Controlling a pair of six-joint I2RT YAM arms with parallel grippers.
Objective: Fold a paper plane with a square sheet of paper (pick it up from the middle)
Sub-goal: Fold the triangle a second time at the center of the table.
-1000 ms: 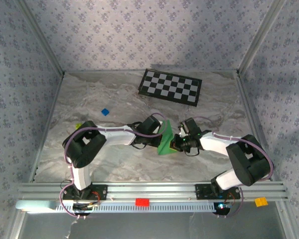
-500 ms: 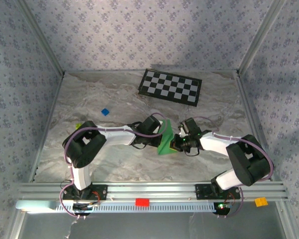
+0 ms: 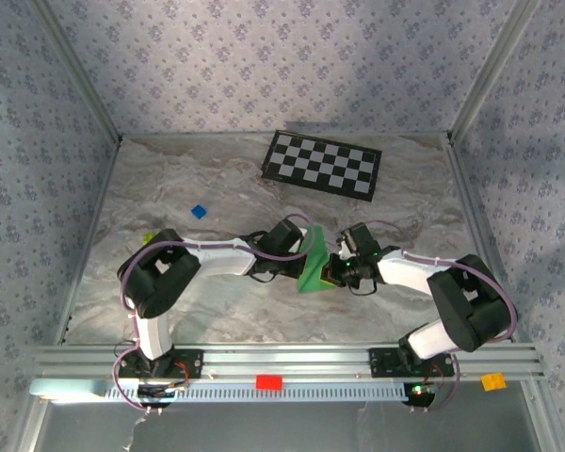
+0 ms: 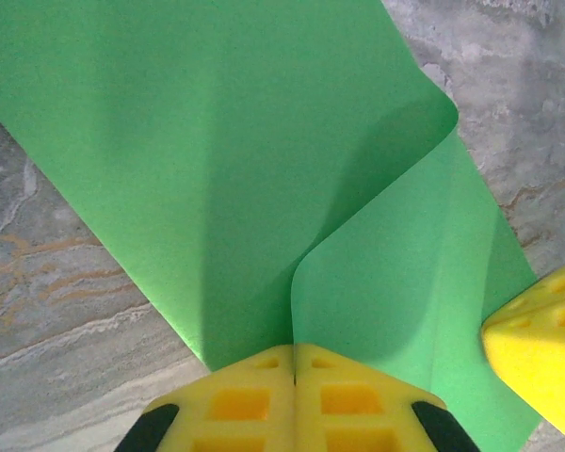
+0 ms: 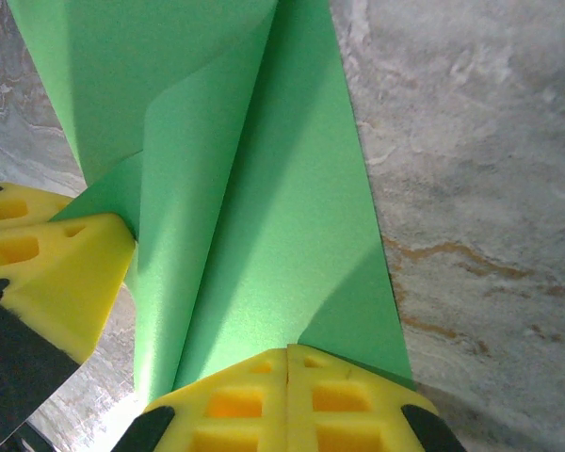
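Note:
The bright green sheet of paper (image 3: 312,260) is held up between the two arms near the table's middle, bent into folds. My left gripper (image 3: 301,247) is shut on its left edge; in the left wrist view the yellow pads (image 4: 235,400) meet with the paper (image 4: 226,169) pinched between them. My right gripper (image 3: 331,271) is shut on the opposite edge, and in the right wrist view the paper (image 5: 264,245) rises from between the closed yellow pads (image 5: 348,400). The left gripper's yellow finger (image 5: 47,268) shows at the left of the right wrist view.
A black-and-white checkerboard (image 3: 322,163) lies at the back of the marble table (image 3: 169,179). A tiny blue block (image 3: 199,211) sits left of centre, and a small yellow-green block (image 3: 147,239) peeks out by the left arm. Patterned walls enclose the table.
Hardly anything has moved; the right gripper has stayed in place, with the paper still held between both grippers.

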